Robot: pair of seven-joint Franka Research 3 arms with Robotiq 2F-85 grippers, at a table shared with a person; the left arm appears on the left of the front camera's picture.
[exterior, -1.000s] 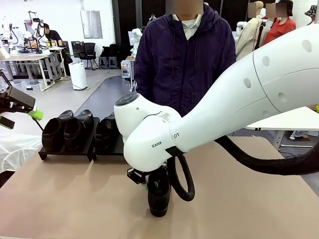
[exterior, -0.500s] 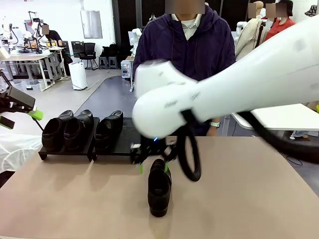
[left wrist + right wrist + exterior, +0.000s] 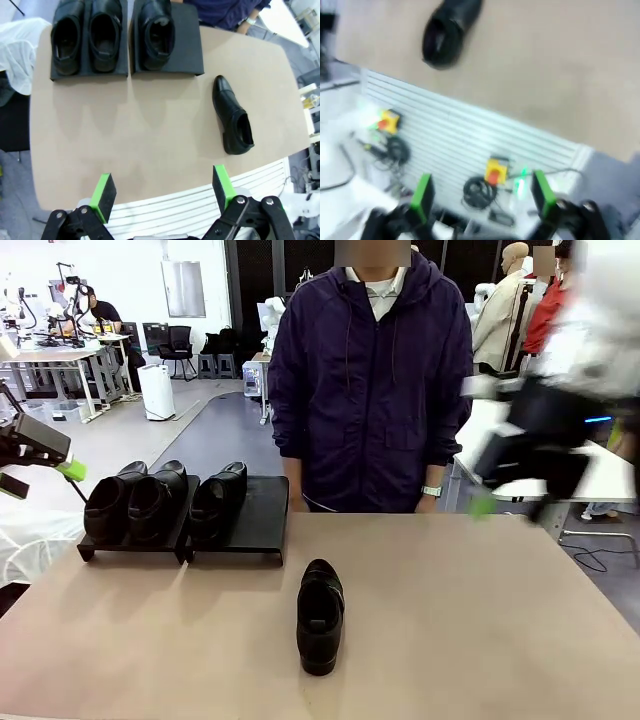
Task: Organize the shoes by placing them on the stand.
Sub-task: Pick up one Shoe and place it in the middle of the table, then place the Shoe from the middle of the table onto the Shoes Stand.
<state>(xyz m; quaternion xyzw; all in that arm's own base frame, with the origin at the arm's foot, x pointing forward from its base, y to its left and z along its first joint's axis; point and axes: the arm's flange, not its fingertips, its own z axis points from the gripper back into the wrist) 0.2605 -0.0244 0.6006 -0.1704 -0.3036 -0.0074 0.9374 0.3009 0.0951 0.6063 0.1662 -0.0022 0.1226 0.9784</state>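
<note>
While three shoes [image 3: 160,502] were seen on the stand [image 3: 262,512], two on its left platform and one on the left half of the right platform, the fourth shoe [image 3: 320,615] lay alone on the desk [image 3: 480,630] in front of it, well apart from both arms. The left end effector [image 3: 164,192] was held wide open and empty above the desk's near edge. The right end effector [image 3: 481,196], blurred, was likewise spread open, gripping nothing
</note>
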